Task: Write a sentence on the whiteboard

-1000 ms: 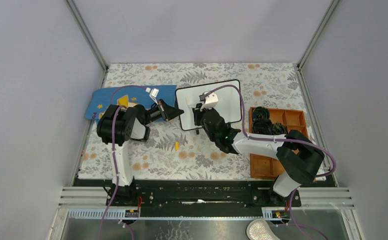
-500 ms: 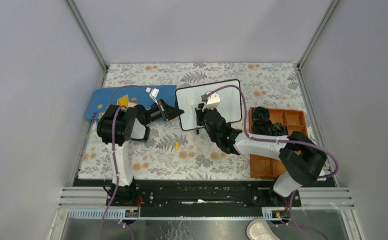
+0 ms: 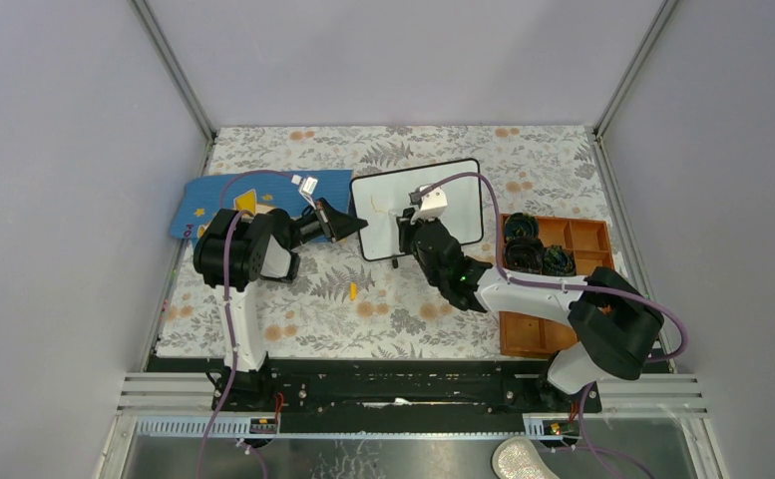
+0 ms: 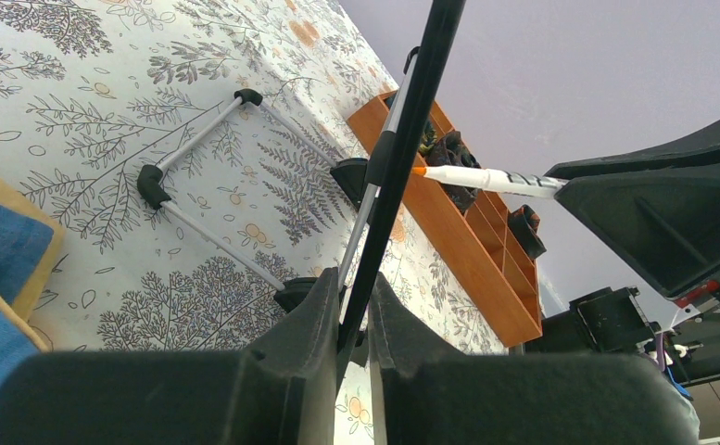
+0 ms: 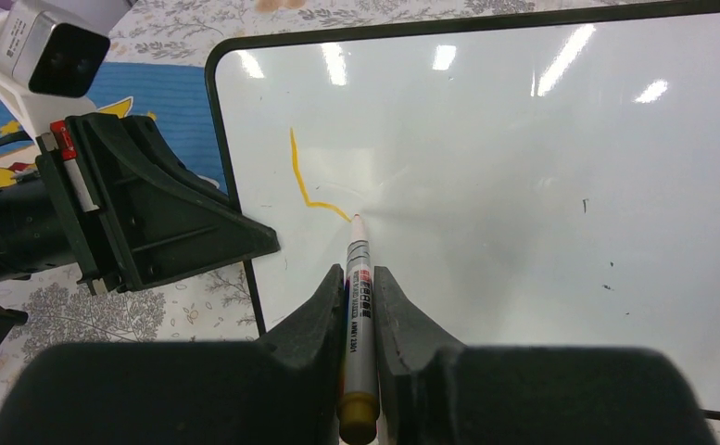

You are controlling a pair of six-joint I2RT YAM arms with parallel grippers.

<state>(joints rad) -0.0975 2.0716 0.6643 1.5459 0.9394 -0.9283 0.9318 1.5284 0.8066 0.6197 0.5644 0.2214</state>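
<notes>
The whiteboard (image 3: 453, 190) stands tilted on its wire legs (image 4: 198, 181) at mid table, glossy white in a thin black frame (image 5: 219, 139). My left gripper (image 3: 359, 226) is shut on the board's left edge (image 4: 402, 139), which runs up between its fingers (image 4: 314, 306). My right gripper (image 5: 359, 275) is shut on an orange marker (image 5: 360, 297), its tip touching the white surface. Of the sentence, only one orange L-shaped stroke (image 5: 300, 181) shows, ending at the marker tip. In the left wrist view the marker (image 4: 486, 178) points at the board from the right.
An orange compartment tray (image 3: 578, 239) with dark objects sits right of the board. A blue mat with a yellow plane (image 3: 263, 190) lies behind my left arm. A small orange piece (image 3: 353, 290) lies on the floral cloth in front.
My right gripper has slid a little to the right with the marker. The left gripper has stayed on the board's edge.
</notes>
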